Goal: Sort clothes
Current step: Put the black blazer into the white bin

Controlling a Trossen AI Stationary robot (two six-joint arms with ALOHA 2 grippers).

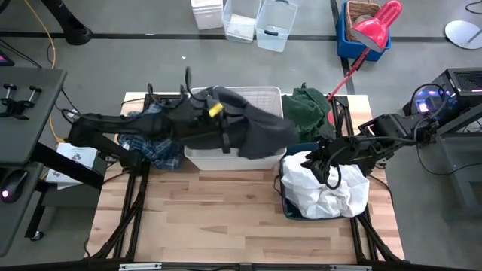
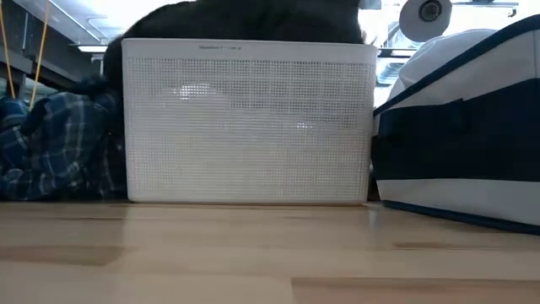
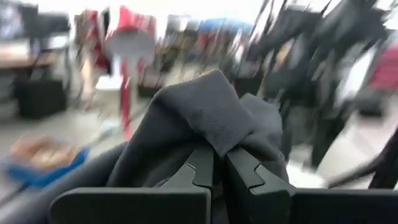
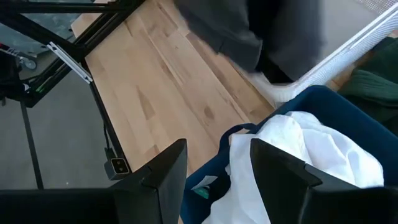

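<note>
My left gripper (image 3: 219, 157) is shut on the large dark grey garment (image 1: 263, 128), held over the white lattice basket (image 1: 248, 96); in the high view the gripper (image 1: 230, 128) is partly under the cloth. My right gripper (image 4: 217, 163) is open and empty just above the thin white garment (image 1: 331, 192), which lies bunched in the navy bin (image 4: 323, 102). The blue-and-white plaid shirt (image 1: 154, 144) lies heaped on the table left of the basket. The dark green garment (image 1: 305, 109) lies at the far right, behind the bin. My left gripper pinches a bunched fold of the grey garment (image 3: 214, 127) between its two fingers. The fingers lie about level and point toward the table's right. The cloth humps up over the fingertips and hangs slack on both sides, draping over the basket's right side (image 1: 279, 139).
The basket (image 2: 249, 122) stands at the table's far middle, the navy bin (image 2: 472, 152) right of it, the plaid shirt (image 2: 51, 143) left of it. Bare wood (image 1: 226, 218) runs along the near side. Black frame bars (image 4: 56, 46) edge the table.
</note>
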